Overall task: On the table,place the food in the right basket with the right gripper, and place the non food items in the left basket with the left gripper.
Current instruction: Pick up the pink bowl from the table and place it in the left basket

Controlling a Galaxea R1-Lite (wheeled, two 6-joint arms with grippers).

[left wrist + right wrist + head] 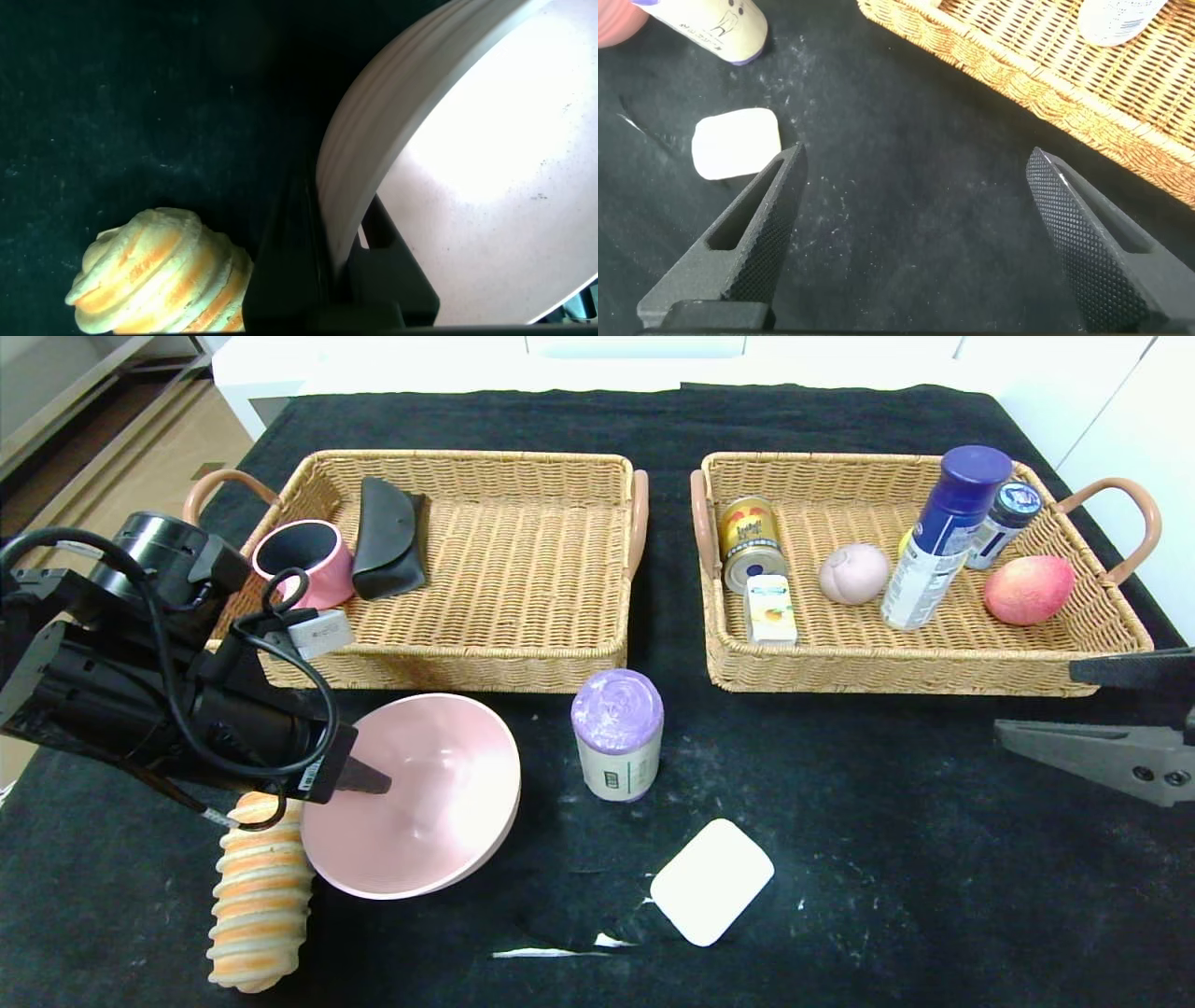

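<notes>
the pink bowl (420, 798) sits tilted on the black tablecloth (887, 859), its near-left rim pinched by the left gripper (341, 252), one finger inside and one outside. a good lift would keep that pinch firm, raise the bowl clear of the ridged bread (259, 887) just below the gripper, then carry it forward to the left basket (523, 653) ahead. the right gripper (915, 233) hovers spread wide and empty, near the right basket (896, 667). white furniture borders the table.

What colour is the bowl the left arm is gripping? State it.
Pale pink: the bowl, clearest in the head view, its rim clamped by the left gripper.
</notes>
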